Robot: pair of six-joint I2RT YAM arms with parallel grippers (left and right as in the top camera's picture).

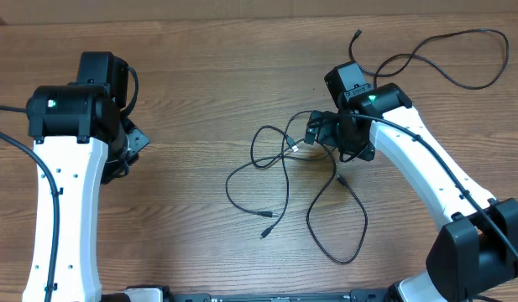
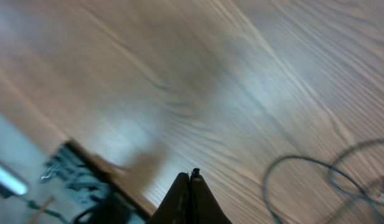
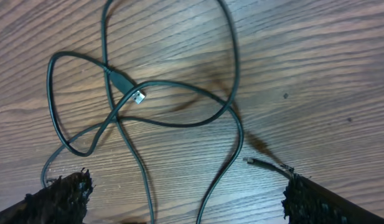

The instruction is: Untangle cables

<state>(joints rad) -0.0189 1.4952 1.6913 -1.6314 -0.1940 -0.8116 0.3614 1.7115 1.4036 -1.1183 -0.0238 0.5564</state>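
Tangled thin black cables [image 1: 275, 172] lie looped over one another on the wooden table's middle. My right gripper [image 1: 311, 132] hovers at their upper right end, open. In the right wrist view its fingers [image 3: 185, 196] are spread wide with two cable strands [image 3: 142, 168] running between them, untouched. A USB plug [image 3: 137, 96] lies in the crossing loops, and a small connector end [image 3: 254, 162] lies by the right finger. A separate cable [image 1: 443, 59] lies at the far right. My left gripper [image 1: 134, 141] is shut and empty at the far left, away from the cables [image 2: 304, 171]; its fingers [image 2: 190, 179] are pressed together.
The wooden table [image 1: 191, 84] spans the whole view. The table's edge and dark equipment below it [image 2: 79, 180] show in the left wrist view. The arms' own thicker black cables [image 1: 15, 147] run along them.
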